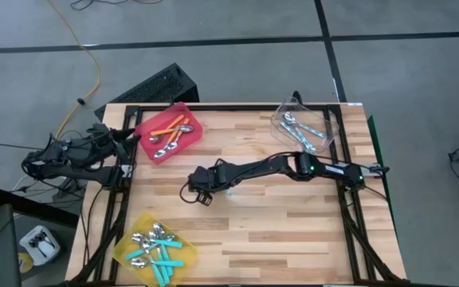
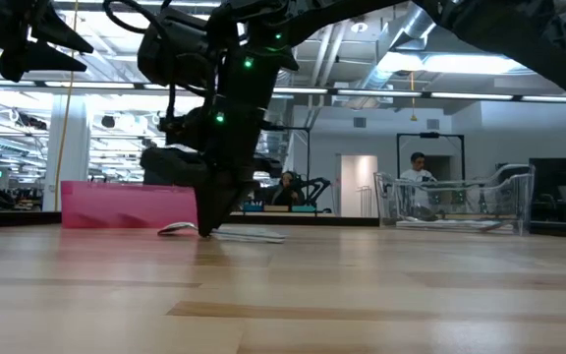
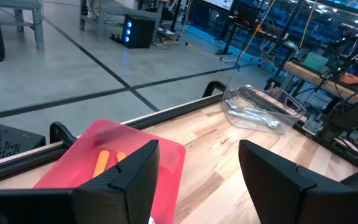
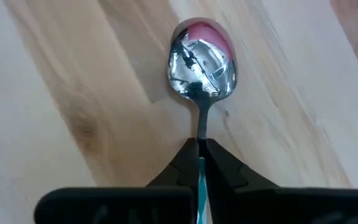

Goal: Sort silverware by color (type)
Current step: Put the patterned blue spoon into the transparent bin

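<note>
The right pincer (image 4: 200,163) is squeezing the thin handle of a teal spoon (image 4: 201,62), which is lying on the wooden desk (image 1: 293,223) near the middle. Farther off, the red bin (image 1: 169,131) is holding orange spoons. The left pincer (image 3: 197,168) is waiting beside that bin, at the desk's edge, with its fingers spread apart.

- The right gripper (image 4: 201,163) sits near the middle of the wooden table (image 1: 293,223), closed on a metal-bowled spoon with a teal plastic handle (image 4: 201,68) lying there.
- The red plastic bin (image 1: 169,131) lies at the far left, the clear plastic bin (image 1: 307,127) far right, the yellow plastic bin (image 1: 154,248) near left; each apparently holds spoons.
- The left gripper (image 1: 130,139) hangs beside the red bin.
</note>
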`<state>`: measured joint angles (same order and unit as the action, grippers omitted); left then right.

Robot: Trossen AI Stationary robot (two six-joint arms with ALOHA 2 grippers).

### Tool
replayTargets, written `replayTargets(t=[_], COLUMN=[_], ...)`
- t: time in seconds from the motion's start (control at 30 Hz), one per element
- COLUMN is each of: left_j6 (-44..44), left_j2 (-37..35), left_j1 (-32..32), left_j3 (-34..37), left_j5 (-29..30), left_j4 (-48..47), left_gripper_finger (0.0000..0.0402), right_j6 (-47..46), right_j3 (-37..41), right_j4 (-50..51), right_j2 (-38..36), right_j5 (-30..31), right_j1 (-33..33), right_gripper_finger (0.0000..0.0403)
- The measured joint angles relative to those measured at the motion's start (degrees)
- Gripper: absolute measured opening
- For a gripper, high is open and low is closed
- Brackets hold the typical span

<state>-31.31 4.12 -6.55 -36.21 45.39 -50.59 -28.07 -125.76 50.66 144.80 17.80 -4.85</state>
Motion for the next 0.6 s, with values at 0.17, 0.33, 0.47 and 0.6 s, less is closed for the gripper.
replayTargets(t=[0.17,0.33,0.47,0.6], left_j6=[0.0,0.0,0.0,0.0], left_j2=[0.0,0.0,0.0,0.0], left_j1=[0.0,0.0,0.0,0.0], left_j3=[0.0,0.0,0.0,0.0], left_j5=[0.0,0.0,0.0,0.0], left_j4=[0.0,0.0,0.0,0.0], left_gripper_finger=[0.0205,0.0205,0.0205,0.0205], right_j6=[1.6,3.1,4.8,6.7], right_j3=[-1.5,-3.1,-4.1,-4.2], right_j4=[-2.4,-3.8,-5.6,-12.1], right_j2=[0.1,0.1,0.0,0.0], right_j5=[-0.1,-0.4,-0.4,-0.4], right_j1=[-0.7,-1.3,-1.8,-3.1], right_gripper_finger=[0.0029,0.0031,0.0030,0.0030])
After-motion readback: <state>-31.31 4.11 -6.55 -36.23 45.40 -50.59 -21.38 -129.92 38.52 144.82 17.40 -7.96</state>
